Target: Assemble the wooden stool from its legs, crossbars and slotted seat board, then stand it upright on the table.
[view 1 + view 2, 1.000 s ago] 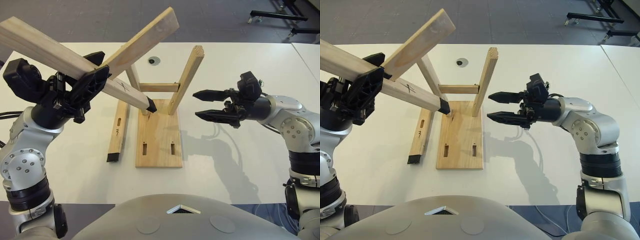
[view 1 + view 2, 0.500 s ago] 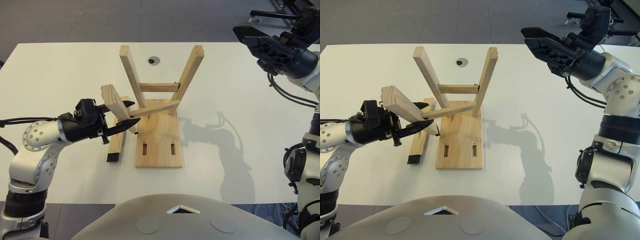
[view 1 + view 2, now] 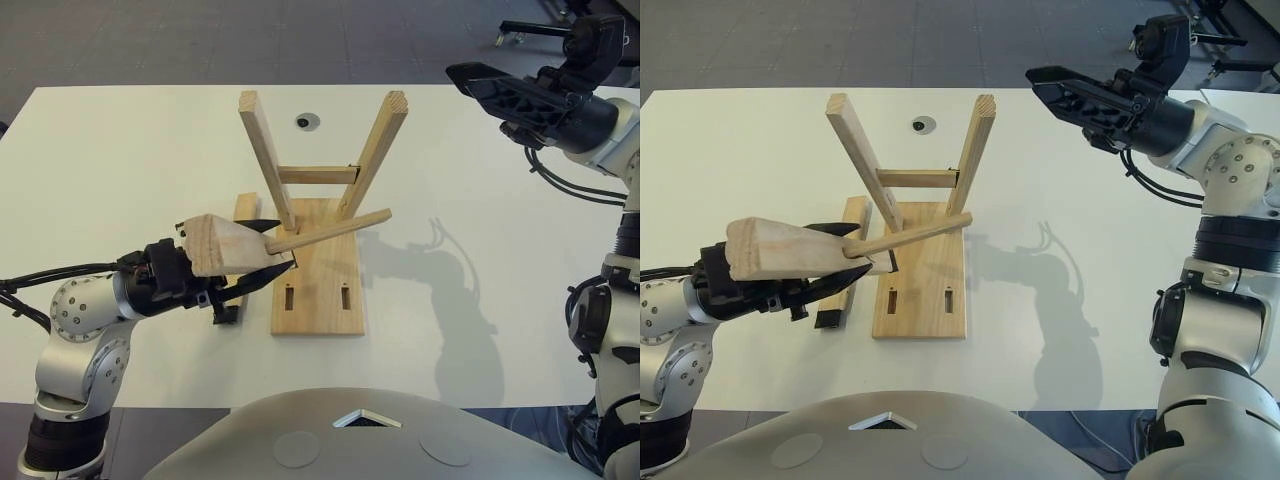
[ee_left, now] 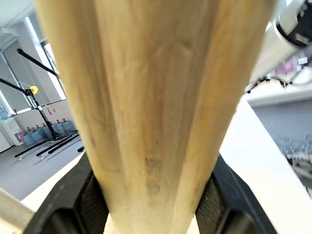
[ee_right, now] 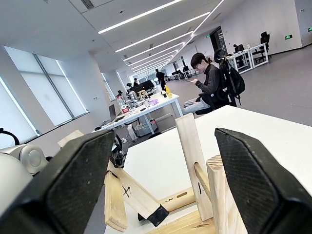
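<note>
Two legs (image 3: 262, 150) stand in the seat board (image 3: 318, 310) on the bench (image 3: 120, 150); our left hand (image 3: 265, 250) pinches a third leg (image 3: 215, 245) whose crossbar (image 3: 330, 228) could, we judge, knock them loose; our right hand (image 3: 1070, 100) spread, far right.

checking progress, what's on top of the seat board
Two legs joined by a crossbar stand at the seat board's far end; two near slots are empty. The left pincer's held piece passes just in front of the legs' feet.

Grey tiled floor (image 3: 150, 40) is seen across the top — a black wheeled frame (image 3: 548, 30) (upper right) is parked there.
</note>
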{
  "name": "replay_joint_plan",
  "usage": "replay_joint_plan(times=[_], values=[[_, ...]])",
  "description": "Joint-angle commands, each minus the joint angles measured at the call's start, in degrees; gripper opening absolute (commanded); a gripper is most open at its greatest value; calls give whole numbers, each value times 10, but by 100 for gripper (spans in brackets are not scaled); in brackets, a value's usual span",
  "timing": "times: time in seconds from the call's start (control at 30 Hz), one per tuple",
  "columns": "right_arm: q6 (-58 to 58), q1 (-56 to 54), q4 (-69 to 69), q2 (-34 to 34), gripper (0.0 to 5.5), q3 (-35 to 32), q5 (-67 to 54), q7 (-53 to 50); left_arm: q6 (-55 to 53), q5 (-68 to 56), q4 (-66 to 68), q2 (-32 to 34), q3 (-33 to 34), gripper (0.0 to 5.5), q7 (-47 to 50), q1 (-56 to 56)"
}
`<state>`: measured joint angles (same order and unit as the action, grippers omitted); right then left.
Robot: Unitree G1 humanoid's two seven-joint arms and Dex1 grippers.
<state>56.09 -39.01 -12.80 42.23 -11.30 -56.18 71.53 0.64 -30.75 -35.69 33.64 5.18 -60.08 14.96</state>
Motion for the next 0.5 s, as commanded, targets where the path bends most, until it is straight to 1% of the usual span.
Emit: replay_joint_plan(times=[0.03,0.1,0.27,0.5], values=[[6,-14,2,0,375,10,14,6,-3,-8,5,30,-1,204,-25,11],[4,-14,2,-1,375,13,19,8,-6,-8,16,36,-9,204,-35,12],[-2,-9,-1,-7,375,28,36,17,15,-8,41,17,-32,204,-46,22],[-5,-19,-13,-13,375,33,51,27,36,14,61,16,-56,204,-49,39]])
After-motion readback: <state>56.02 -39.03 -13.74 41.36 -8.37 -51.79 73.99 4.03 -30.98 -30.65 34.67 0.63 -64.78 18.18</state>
